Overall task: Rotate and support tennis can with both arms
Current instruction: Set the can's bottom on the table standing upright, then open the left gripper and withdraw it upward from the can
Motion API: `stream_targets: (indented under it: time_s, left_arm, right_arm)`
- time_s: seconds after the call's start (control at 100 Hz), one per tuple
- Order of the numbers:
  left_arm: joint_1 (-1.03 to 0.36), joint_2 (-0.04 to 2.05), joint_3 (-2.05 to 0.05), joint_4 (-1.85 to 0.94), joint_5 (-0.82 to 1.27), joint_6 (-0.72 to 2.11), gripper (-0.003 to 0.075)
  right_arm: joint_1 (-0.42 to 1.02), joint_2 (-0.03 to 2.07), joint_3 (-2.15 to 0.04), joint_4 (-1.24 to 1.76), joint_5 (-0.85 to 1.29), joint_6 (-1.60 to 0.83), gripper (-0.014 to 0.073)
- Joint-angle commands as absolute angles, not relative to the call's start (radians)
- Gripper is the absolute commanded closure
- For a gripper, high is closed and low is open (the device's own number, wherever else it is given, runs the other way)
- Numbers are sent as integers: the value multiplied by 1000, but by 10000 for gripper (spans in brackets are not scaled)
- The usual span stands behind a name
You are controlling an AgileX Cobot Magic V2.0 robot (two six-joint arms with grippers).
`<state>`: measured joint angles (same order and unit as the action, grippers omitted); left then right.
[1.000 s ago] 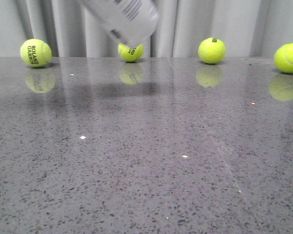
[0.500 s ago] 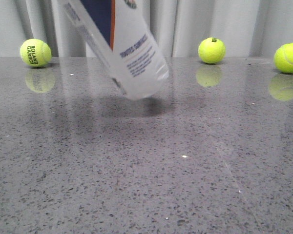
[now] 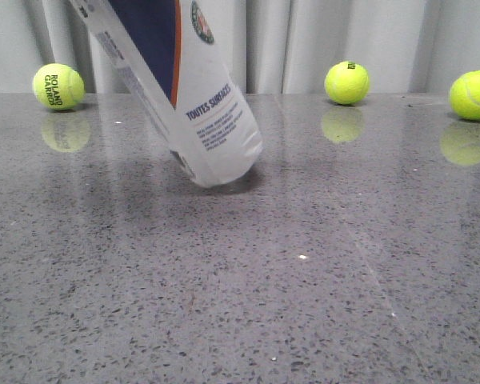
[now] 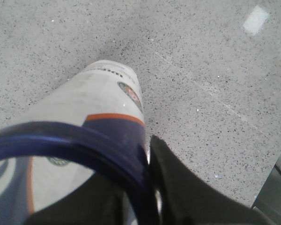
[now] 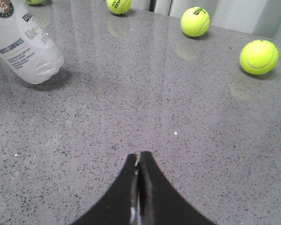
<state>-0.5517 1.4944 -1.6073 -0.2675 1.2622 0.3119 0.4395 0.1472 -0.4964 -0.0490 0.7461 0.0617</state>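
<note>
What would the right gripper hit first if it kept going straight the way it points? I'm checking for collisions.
Probably just the bare table. The shut right gripper aims between the tennis can and the tennis balls, though depth is uncertain.

Grey speckled stone table (image 3: 304, 264), glossy, showing reflections. Four yellow-green tennis balls along its far edge: one at far left (image 3: 58, 86), one behind the can, one right of centre (image 3: 346, 82), one at far right (image 3: 474, 95). Tilted tennis can (image 3: 194, 112) rests its clear bottom end on the surface.
</note>
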Motion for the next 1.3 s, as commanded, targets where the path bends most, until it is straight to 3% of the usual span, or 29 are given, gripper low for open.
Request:
stream_targets:
  time_s: [0.0,0.09,0.19,0.89,1.29]
  left_arm:
    - [-560,1464,-1636,-297,1281,300,510]
    - [-560,1466,-1640,-297,1281,300,360]
    - [-560,1466,-1654,-297,1278,300,281]
    - [-560,1670,-1964,-344,1278,300,279]
    - [-560,1650,-2011,-367,1185,300,281]
  right_arm:
    - [434,158,-520,-63,668,57,661]
    - [434,158,-520,-63,668,57,661]
    - [434,158,-520,-63,668,57,661]
    - [434,158,-520,-63,668,57,661]
    - [434,158,-520,-63,668,57,661]
